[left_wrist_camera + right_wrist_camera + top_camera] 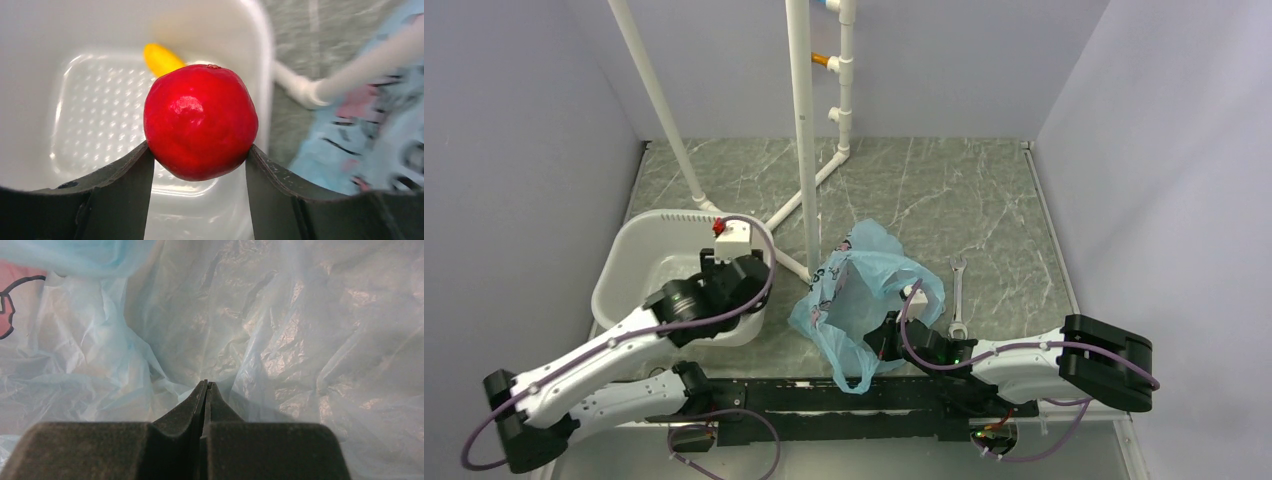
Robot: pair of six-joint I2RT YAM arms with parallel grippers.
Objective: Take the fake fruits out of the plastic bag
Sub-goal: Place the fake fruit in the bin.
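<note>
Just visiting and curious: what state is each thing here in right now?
Red fruit: clamped in left jaws, above basket.
Yellow fruit: lying in the basket.
Basket: upright on table.
Plastic bag: crumpled on table, film pinched in shut right jaws.
Wrench: flat on table beside bag.

top: high, from near side, looking down on whole table (984, 200) | left wrist: close, facing down into basket (100, 125), bag (360, 130) at right edge | right wrist: very close on bag film | shared: bag, all three
</note>
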